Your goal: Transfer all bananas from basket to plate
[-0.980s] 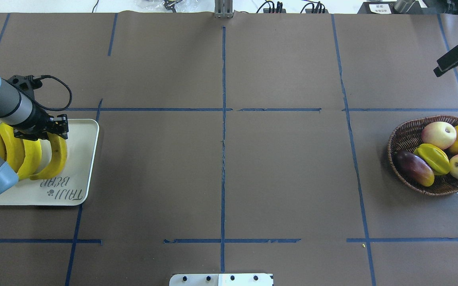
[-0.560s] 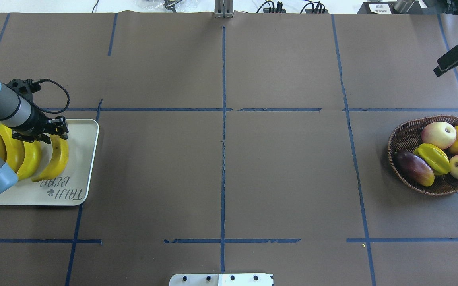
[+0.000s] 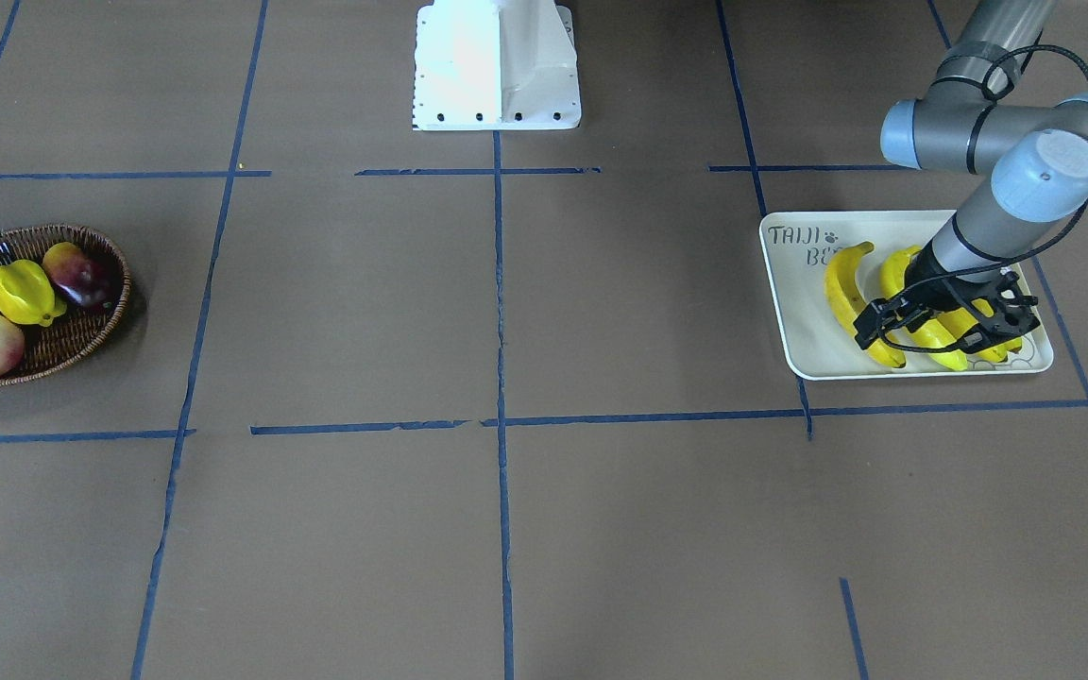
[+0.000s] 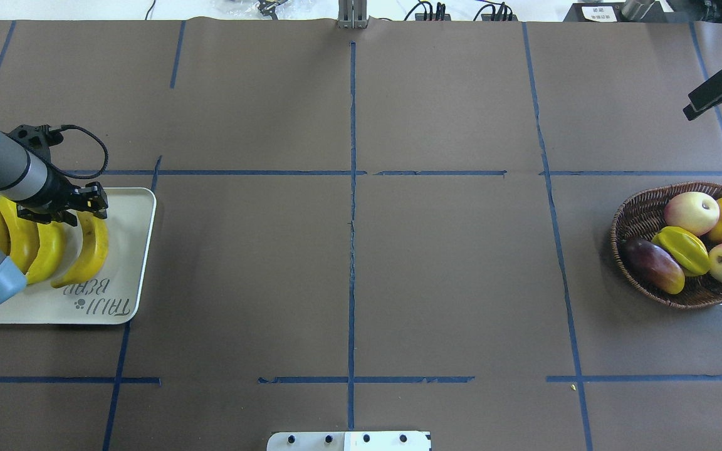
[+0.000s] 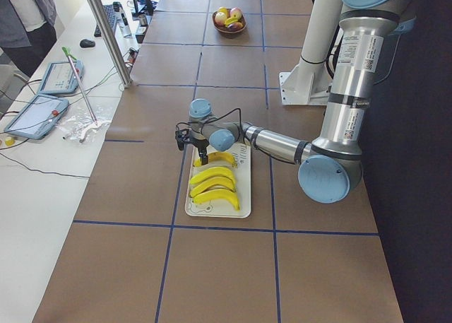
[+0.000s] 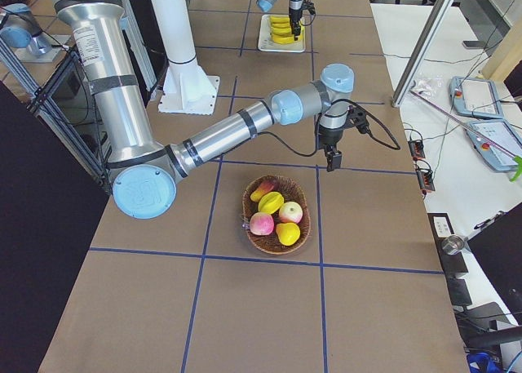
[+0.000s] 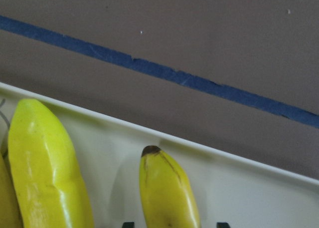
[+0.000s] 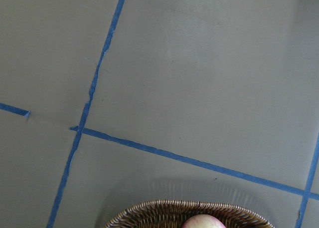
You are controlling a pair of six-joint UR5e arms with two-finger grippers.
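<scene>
My left arm lies low across the rectangular off-white plate (image 4: 128,250) printed "TAIJI BEAR". Its grey forearm passes over the row of fruit and its wrist dips at the plate's far end. The left pincer (image 4: 99,204) is spread: in the wrist view its two black fingertips stand either side of a banana's end, with a gap on each side.

All four long, curved, glossy yellow bananas (image 4: 88,247) lie side by side on the plate. The one below the pincer lies a little apart from the other three, its near end by the lettering and its dark tip just short of the far rim.

The plate sits at the left end of the brown paper-covered bench (image 4: 461,282), and a blue tape line (image 4: 242,172) runs just beyond its far rim. A wide stretch of bench separates plate and basket.

At the right end, the shallow woven brown wicker basket (image 4: 633,213) holds a ridged yellow starfruit (image 4: 684,249), two red-and-cream fruits (image 4: 691,213), a yellow one and a dark purple one.

Farthest off, the right pincer (image 4: 689,114) hangs above the bench beyond the basket. I cannot tell whether it is spread or pressed together.
</scene>
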